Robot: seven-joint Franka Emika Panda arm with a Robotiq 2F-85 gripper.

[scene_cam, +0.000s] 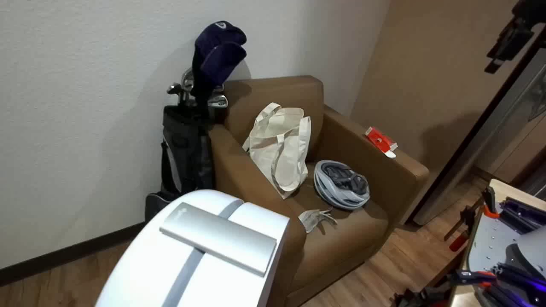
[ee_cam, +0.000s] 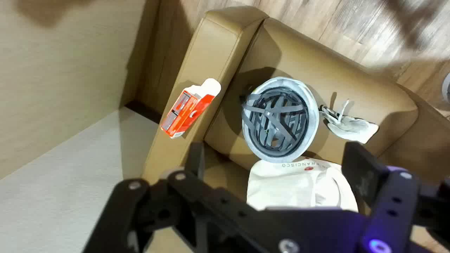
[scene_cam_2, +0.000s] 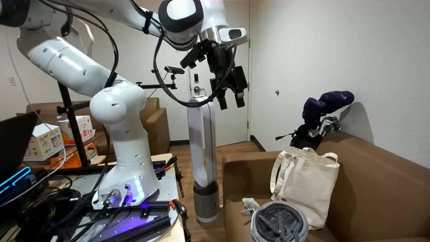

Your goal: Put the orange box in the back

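One red-orange box lies on the armrest of a brown armchair, its flapped end at the inner edge and pointing toward the front corner, its other end close to the outer edge, so the long axis runs aslant to both edges. The gripper, the only one at work, has its fingers wide apart and holds nothing. In the wrist view the box lies up and left of them, outside the pair, past the finger nearer the armrest. I judge that the coming move turns on this: a shift toward the outer edge, a turn of the wrist so the fingers straddle the short side, then a descent. How high they stand over the box is hard to tell from these angles. The cream cloth bag, probably what "back" means, rests at the rear of the armchair, with an upturned helmet just in front of it and a pale glove beyond, toward the opposite armrest. By that armrest's rear corner stands a golf bag
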